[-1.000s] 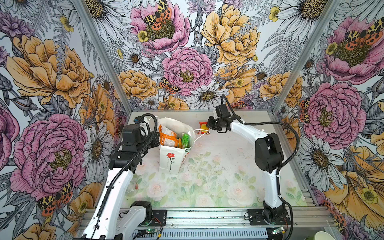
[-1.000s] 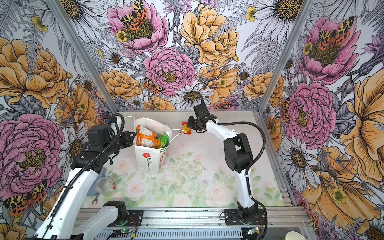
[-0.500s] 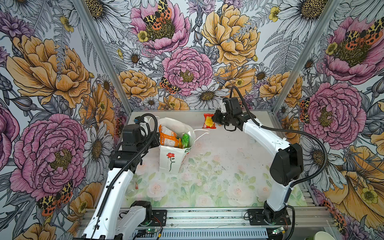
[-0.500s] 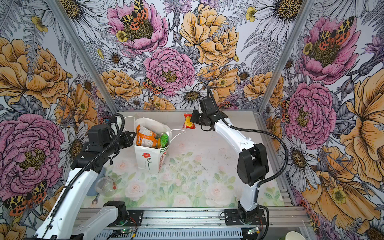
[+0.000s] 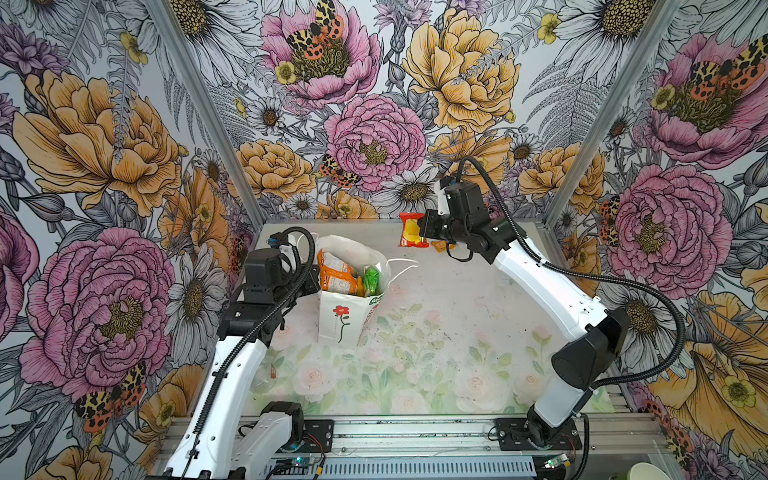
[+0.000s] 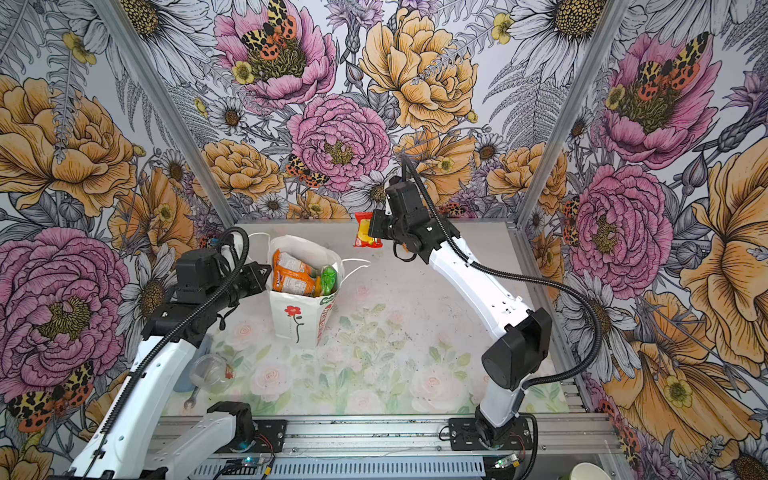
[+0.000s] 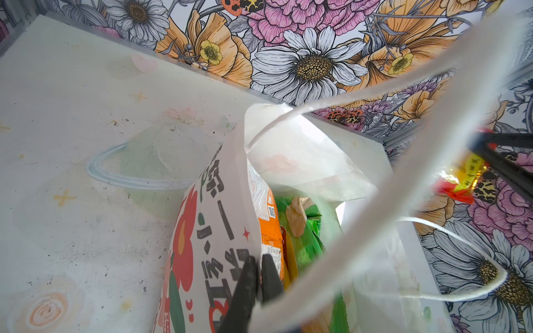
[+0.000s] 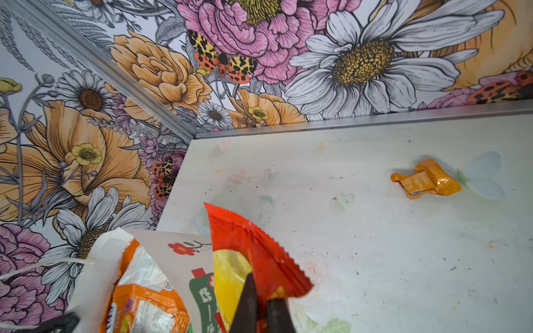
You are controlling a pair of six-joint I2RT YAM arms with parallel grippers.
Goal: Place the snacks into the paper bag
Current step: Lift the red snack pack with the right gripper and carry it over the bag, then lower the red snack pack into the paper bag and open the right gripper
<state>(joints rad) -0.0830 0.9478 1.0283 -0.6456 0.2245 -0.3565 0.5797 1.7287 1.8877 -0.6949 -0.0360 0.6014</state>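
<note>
Paper bag (image 5: 340,316) stands upright at far left of table (image 5: 457,316), mouth open. It is white matte paper, creased, with a red flower drawing on the near face and red-green print on the side. One thin white cord handle (image 5: 401,264) droops out to the right. Inside the bag, an orange-white packet (image 5: 336,278) of crinkly glossy film stands on end against the left wall, its top below the rim. A green packet (image 5: 371,280) is wedged beside it on the right, and the left wrist view shows more yellow film between them, too buried to identify. Left gripper (image 7: 258,271) has its jaws closed, pinching the bag's left wall at the rim. Right gripper (image 8: 261,302) has its jaws clamped on a small red packet (image 5: 409,230) with a yellow patch and zigzag-cut edges, flat and shiny. It hangs in the air to the right of the bag and farther back, near the far edge, apart from the bag mouth. A small orange packet (image 8: 427,181), crumpled, lies on the table by the far edge under the right wrist. A clear plastic cup (image 6: 212,372) lies near left, partly under the left arm; contents unclear.
</note>
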